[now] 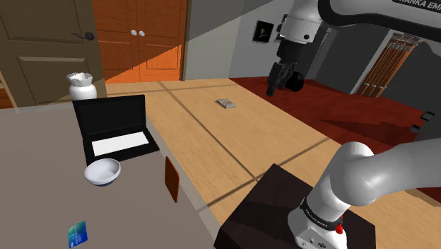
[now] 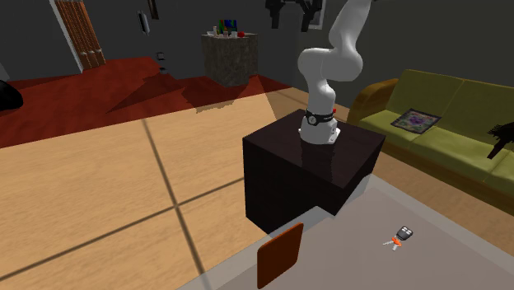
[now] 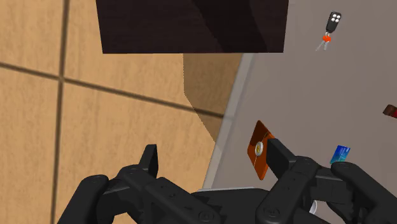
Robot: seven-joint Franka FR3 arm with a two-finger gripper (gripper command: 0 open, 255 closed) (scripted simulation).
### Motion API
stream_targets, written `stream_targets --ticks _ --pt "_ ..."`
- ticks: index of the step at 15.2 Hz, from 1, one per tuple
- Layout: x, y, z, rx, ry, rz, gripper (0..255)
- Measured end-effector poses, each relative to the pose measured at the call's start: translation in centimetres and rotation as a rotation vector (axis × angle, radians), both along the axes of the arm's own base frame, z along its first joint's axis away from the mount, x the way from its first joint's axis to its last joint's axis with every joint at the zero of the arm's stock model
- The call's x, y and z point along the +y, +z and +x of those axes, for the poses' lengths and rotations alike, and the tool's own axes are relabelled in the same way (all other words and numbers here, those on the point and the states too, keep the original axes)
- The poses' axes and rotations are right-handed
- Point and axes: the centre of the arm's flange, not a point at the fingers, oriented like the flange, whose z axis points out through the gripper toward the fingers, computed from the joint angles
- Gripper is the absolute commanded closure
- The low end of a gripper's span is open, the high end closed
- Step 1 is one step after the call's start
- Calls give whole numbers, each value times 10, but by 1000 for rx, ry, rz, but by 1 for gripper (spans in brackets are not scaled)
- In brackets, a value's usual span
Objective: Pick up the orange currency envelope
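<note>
The orange envelope [image 1: 171, 179] stands on its edge at the rim of the grey table [image 1: 42, 205], on the side facing the wooden floor. It appears again at the table's rim [image 2: 280, 254], and from above it shows a small round clasp [image 3: 259, 150]. My gripper [image 1: 275, 86] hangs high over the floor, well away from the envelope. In the wrist view the gripper [image 3: 214, 159] is open and holds nothing; the envelope lies just beside one of its fingers [image 3: 280, 156], far below.
On the table lie an open black laptop [image 1: 114, 127], a white bowl [image 1: 102, 172], a blue card [image 1: 77, 234], a white jar [image 1: 82, 85] and a key fob [image 2: 402, 237]. The dark stand [image 2: 313, 173] adjoins the table. A sofa [image 2: 445, 123] stands behind.
</note>
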Motion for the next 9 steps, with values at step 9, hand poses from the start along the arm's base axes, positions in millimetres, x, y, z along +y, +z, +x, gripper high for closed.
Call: stream_targets --ticks 9 --pt "38 -69 50 10 -48 0 0"
